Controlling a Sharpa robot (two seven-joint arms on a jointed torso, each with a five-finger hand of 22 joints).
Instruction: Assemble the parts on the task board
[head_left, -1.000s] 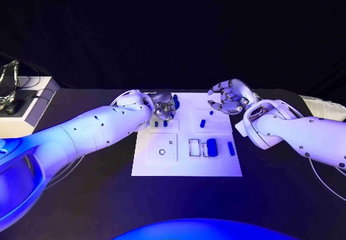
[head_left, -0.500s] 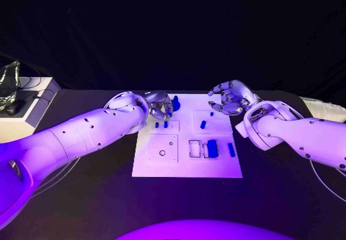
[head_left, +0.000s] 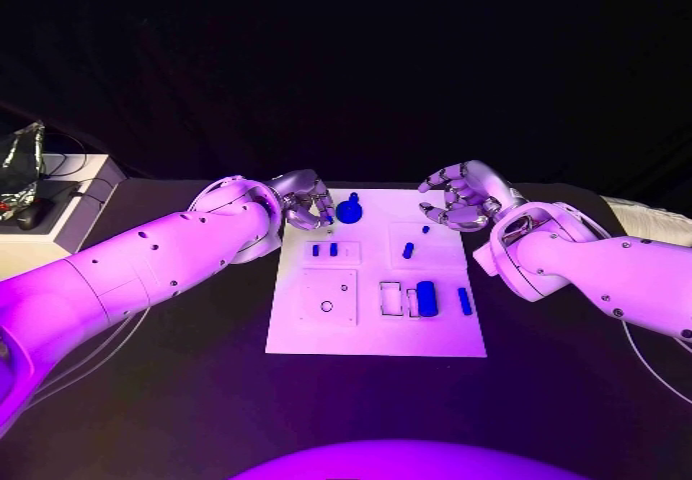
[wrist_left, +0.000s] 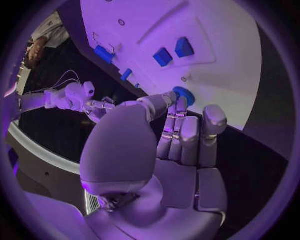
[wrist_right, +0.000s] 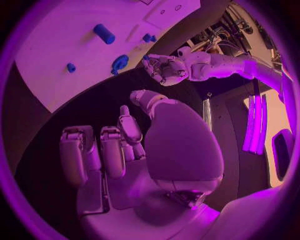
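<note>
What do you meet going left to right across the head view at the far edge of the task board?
left hand → round blue part → small blue part → right hand

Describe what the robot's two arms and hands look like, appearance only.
Both arms are smooth, rounded white shells with small dark dots along them. A thin cable runs along the forearm of each. The left hand and right hand are silver metal with segmented fingers. The wrist views show a broad, smooth palm cover.
</note>
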